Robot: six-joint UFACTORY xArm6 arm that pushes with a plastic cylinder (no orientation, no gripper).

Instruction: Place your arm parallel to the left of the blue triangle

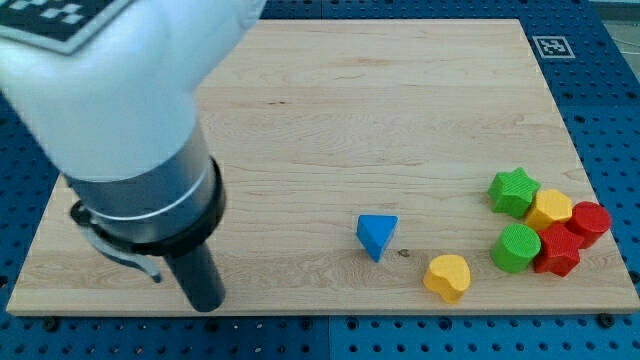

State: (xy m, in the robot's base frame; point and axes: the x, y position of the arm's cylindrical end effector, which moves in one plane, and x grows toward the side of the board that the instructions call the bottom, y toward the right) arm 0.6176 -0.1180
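The blue triangle [377, 236] lies on the wooden board [330, 110], below and right of its middle. My tip [206, 304] is the lower end of the dark rod, near the board's bottom edge at the view's left. It stands well to the left of the blue triangle and somewhat lower than it, with bare wood between them. The white and black arm body [120, 110] fills the view's upper left and hides that part of the board.
A yellow heart block [447, 277] lies right of and below the triangle. At the right edge cluster a green star [513, 191], a yellow hexagon [549, 209], a red cylinder [589, 222], a green cylinder [516, 247] and a red star [557, 251].
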